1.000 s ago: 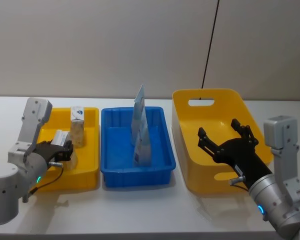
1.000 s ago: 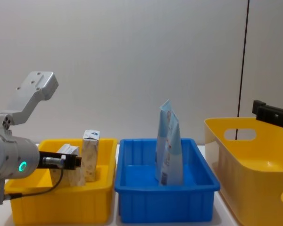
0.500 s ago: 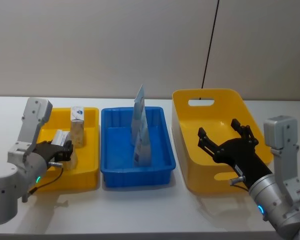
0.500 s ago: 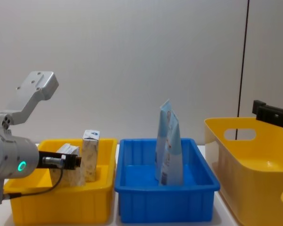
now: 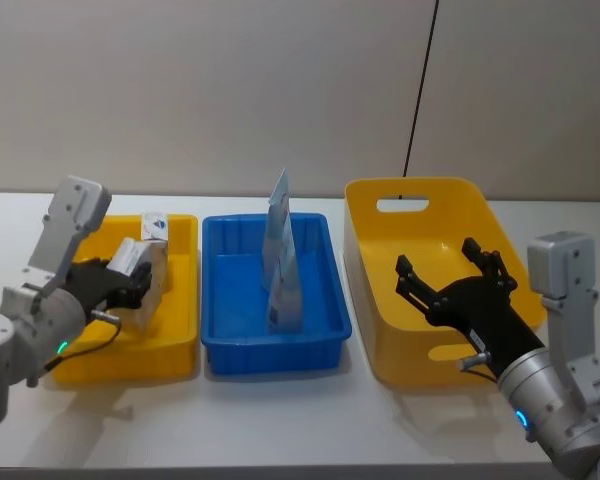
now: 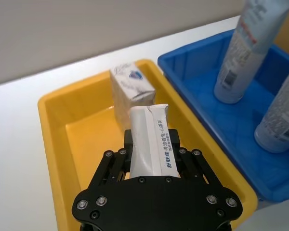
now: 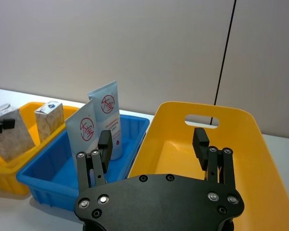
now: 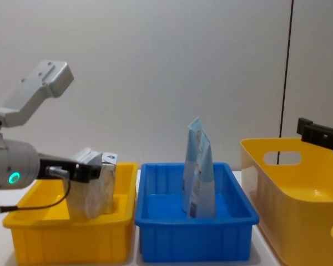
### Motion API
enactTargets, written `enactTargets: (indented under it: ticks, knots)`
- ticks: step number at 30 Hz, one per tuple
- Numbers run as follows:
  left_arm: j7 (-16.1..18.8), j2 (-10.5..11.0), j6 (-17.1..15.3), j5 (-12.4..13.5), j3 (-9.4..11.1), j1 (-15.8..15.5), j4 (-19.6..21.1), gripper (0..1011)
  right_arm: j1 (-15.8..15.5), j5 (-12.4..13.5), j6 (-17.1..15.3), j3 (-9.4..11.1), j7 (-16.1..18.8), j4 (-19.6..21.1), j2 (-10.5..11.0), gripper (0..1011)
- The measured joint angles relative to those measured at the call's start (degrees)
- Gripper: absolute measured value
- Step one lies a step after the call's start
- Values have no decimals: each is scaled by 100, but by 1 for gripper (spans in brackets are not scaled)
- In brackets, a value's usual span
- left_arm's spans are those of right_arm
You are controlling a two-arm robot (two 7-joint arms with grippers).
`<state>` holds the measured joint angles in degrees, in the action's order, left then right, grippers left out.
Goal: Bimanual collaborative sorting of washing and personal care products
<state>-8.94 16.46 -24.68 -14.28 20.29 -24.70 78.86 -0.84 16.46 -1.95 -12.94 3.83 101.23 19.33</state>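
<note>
The left arm reaches in from the bench's (image 5: 280, 420) near left corner, forearm about level. The left gripper (image 5: 125, 283) hangs over the middle of the shallow yellow plastic tray (image 5: 130, 362) at the bench's left end. Its fingers are pinched on a beige, faintly patterned soft pack with a white top (image 6: 148, 137), held tilted. I cannot tell whether the pack's lower end touches the tray floor. A second beige pack (image 6: 131, 89) stands upright just beyond it, near the tray's far edge.

In the blue plastic tray (image 5: 275, 352) at mid-bench, two pale blue-and-white squeeze tubes stand upright, one towards the far edge (image 5: 278, 215) and one nearer the front (image 5: 286, 300).

The right arm rises from the bench's near right corner. The right gripper (image 5: 437, 262) hovers above the near half of the large yellow bin with handle cut-outs (image 5: 450, 195), fingers spread wide and holding nothing.
</note>
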Motion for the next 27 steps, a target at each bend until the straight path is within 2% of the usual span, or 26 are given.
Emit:
enactTargets:
  ticks: [14,27]
  knots:
    - [-955,558,652,157,218,-149,417,364,0,0,0,0,0,0,0,1002]
    - [-1830,878,1303,43,365,-270,586,364,0,0,0,0,0,0,0,1002]
